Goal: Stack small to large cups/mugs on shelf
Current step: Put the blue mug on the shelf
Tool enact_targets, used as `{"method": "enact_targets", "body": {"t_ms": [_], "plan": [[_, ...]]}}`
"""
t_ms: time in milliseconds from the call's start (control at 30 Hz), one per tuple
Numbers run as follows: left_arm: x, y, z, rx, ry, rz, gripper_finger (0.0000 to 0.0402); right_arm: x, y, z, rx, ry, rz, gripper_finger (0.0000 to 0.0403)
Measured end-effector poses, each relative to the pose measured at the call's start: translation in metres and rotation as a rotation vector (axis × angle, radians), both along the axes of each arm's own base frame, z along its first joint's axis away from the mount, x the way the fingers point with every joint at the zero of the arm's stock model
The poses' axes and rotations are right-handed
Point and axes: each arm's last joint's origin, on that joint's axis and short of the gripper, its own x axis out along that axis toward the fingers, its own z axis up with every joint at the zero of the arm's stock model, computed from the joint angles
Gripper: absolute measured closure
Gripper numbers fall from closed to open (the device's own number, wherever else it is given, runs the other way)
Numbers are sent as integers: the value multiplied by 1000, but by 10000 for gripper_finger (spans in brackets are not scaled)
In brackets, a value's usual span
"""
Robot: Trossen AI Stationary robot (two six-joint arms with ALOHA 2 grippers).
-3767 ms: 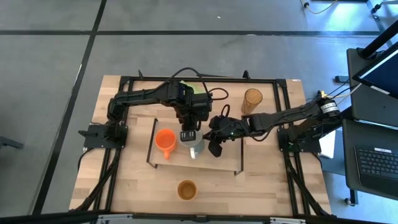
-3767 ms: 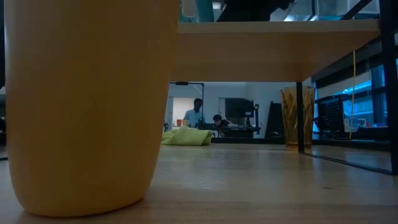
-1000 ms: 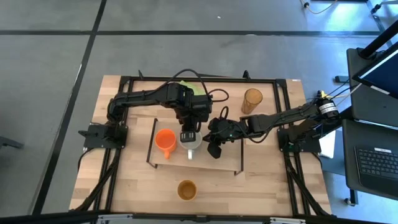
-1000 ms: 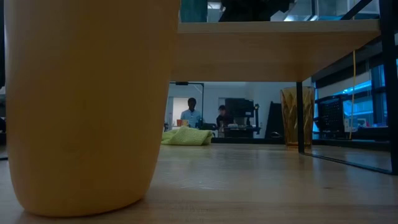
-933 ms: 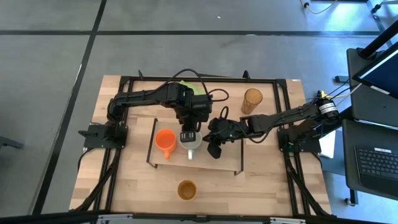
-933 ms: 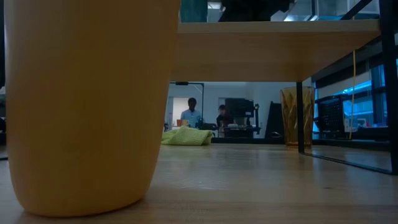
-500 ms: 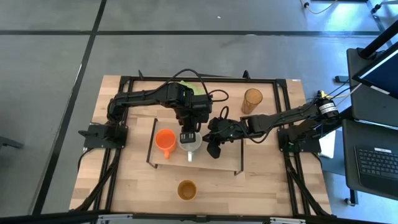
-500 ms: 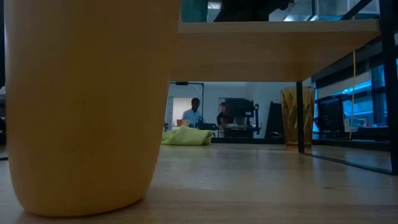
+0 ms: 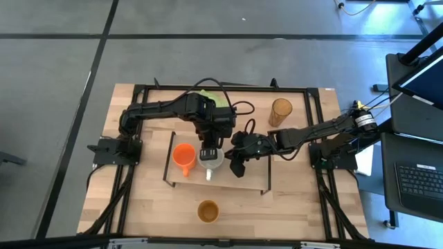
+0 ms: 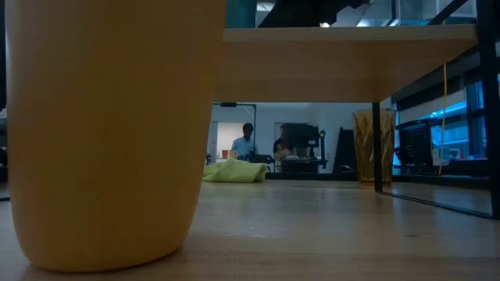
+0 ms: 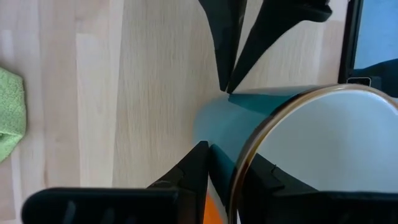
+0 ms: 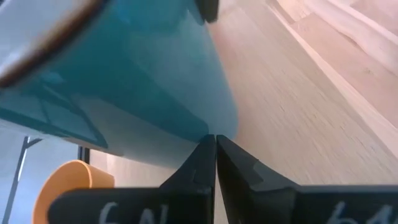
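The white mug point(image 9: 212, 162), teal outside with a brown rim, stands on the shelf point(image 9: 249, 181) next to the small orange mug point(image 9: 183, 158). My left gripper point(image 9: 208, 156) reaches down onto it from the far side and is shut on it. My right gripper point(image 9: 231, 166) is shut, its tips at the mug's right side. The tan-brown cup point(image 9: 208, 211) stands on the table near the front edge and fills the left of the low view point(image 10: 109, 133). The amber tumbler point(image 9: 281, 111) stands on the table at the far right. My left gripper pinches the white mug's wall at the rim point(image 11: 238, 177); one finger point(image 11: 186, 171) is outside and the other point(image 11: 267, 183) seems to be inside. The fingers come slanting down from the far side. The mug's base is on the shelf board. My right gripper touches the mug's teal outer wall point(image 12: 205, 118) low down with its shut fingertips point(image 12: 200, 163). It comes from the table's right, slanting down. The same tips show against the wall in the left wrist view point(image 11: 231, 74).
A green cloth point(image 9: 205, 95) lies at the table's far side, mostly under my left arm. The shelf's black end frames point(image 9: 267, 173) stand at its short sides. Free shelf board lies right of the white mug. People point(image 10: 246, 140) show in the room behind.
The white mug has slid a little along the shelf toward the orange mug, staying upright. My left gripper has hardly moved, and my right gripper has shifted only a little.
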Motion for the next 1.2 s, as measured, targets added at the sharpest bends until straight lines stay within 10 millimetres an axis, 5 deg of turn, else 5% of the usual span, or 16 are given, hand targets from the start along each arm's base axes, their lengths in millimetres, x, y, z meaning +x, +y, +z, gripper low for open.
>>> {"method": "enact_targets", "body": {"t_ms": [1200], "plan": [[0,-2,-11,18,47,15,327,-2,8,0,-8,2,-18,386]]}}
